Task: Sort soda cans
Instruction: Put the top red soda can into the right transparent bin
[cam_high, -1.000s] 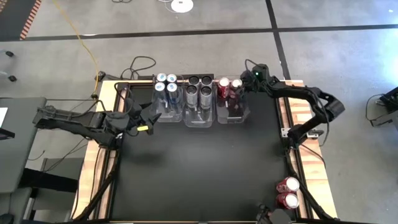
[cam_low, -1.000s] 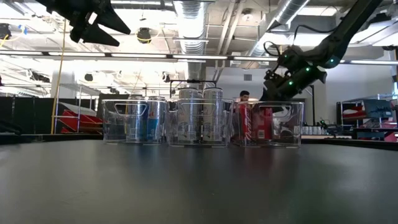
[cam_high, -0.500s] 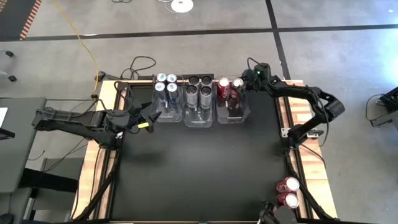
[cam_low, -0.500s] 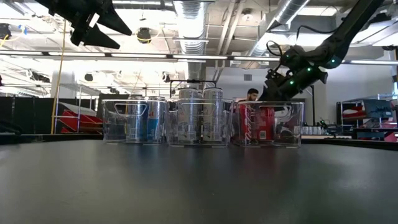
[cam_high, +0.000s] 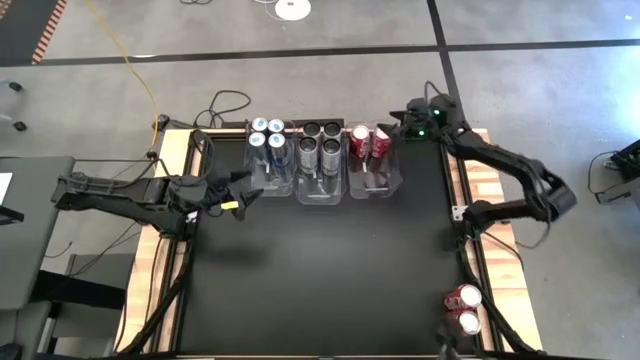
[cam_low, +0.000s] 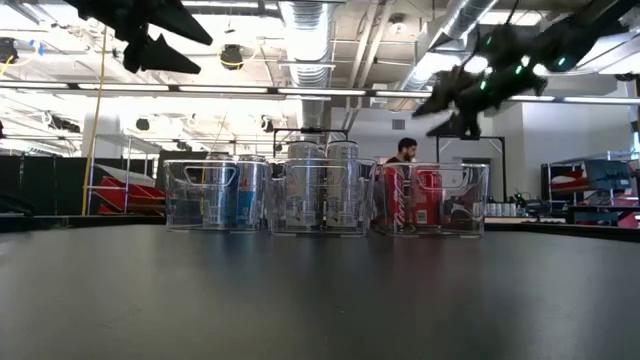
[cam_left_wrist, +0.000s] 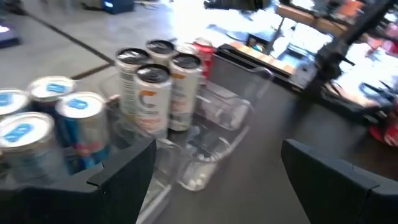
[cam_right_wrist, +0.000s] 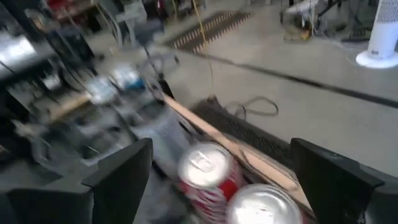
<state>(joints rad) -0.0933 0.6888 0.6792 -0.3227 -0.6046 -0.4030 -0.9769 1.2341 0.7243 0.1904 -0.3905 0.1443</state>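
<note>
Three clear bins stand in a row at the table's far edge. The left bin holds several blue-silver soda cans (cam_high: 266, 140), the middle one several white-silver cans (cam_high: 320, 143) with black tops, and the right one two red cans (cam_high: 368, 140), all upright on their bases. Two more red cans (cam_high: 462, 308) stand at the near right corner. My right gripper (cam_high: 398, 118) hangs open above and just right of the red cans (cam_right_wrist: 205, 167), holding nothing. My left gripper (cam_high: 243, 187) hovers open by the left bin, also holding nothing.
The near half of the right bin (cam_high: 378, 178) is bare. In front of the bins lies the black table top (cam_high: 320, 270), framed by wooden side rails. A person (cam_low: 403, 152) shows in the room behind the bins. Cables lie on the floor beyond the far edge.
My right gripper has risen from just above the right bin's red cans and drawn back toward the table's far right corner. Both red cans stay upright in the bin. My left gripper has turned a little in place.
</note>
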